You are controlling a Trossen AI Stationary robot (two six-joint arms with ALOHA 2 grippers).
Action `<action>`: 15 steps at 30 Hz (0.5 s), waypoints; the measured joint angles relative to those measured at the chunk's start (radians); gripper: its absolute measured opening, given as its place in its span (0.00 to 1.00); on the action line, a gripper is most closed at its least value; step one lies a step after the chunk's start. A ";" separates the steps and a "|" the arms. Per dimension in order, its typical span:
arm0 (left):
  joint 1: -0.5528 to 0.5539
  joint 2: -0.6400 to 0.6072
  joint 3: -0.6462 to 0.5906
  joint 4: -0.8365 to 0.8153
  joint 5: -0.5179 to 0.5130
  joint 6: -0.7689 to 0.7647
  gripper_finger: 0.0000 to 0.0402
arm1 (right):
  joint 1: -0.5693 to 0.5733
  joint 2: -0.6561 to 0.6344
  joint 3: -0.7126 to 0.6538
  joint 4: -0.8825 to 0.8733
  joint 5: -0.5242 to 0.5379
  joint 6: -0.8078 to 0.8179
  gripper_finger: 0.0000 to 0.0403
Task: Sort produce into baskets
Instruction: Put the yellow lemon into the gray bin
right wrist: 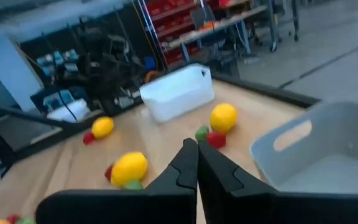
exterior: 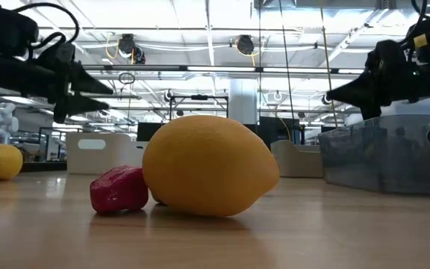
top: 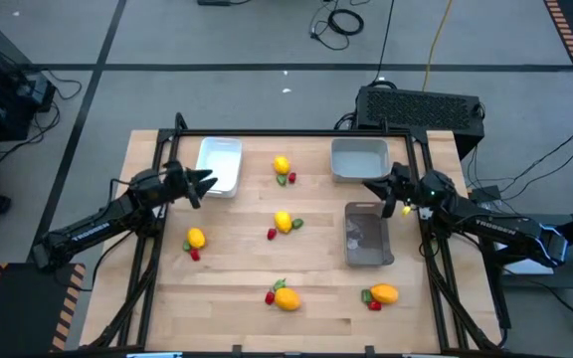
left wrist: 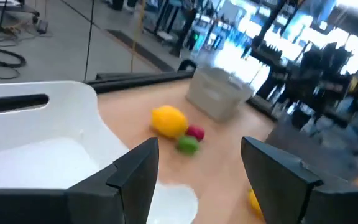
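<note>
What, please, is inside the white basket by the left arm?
The white basket looks empty: bare floor in the high and left wrist views. The left gripper covers one edge, hiding that strip.

Bright overhead lighting, blurred wrist views

Left gripper (left wrist: 197,171) open, nothing between its two dark fingers (left wrist: 135,177). White basket (left wrist: 39,134) sits at 9 o'clock of the gripper, slot handle in its far wall, inside bare. Past the fingers, at 12 o'clock on the wood table (left wrist: 229,134): yellow lemon (left wrist: 168,121), red berry (left wrist: 195,132) and green leafy piece (left wrist: 188,144) touching in one cluster. Pale grey basket (left wrist: 219,93) further out, near the table's far edge. Sliver of another yellow fruit (left wrist: 254,200) just inside the right finger.
</note>
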 joint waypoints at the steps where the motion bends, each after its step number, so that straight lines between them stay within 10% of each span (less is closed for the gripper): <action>1: 0.000 0.001 0.000 0.021 -0.019 -0.005 0.59 | 0.000 0.000 0.000 0.009 0.001 -0.001 0.01; 15: -0.001 0.038 0.000 0.317 -0.098 -0.067 0.59 | 0.044 0.100 0.087 0.125 -0.012 -0.044 0.22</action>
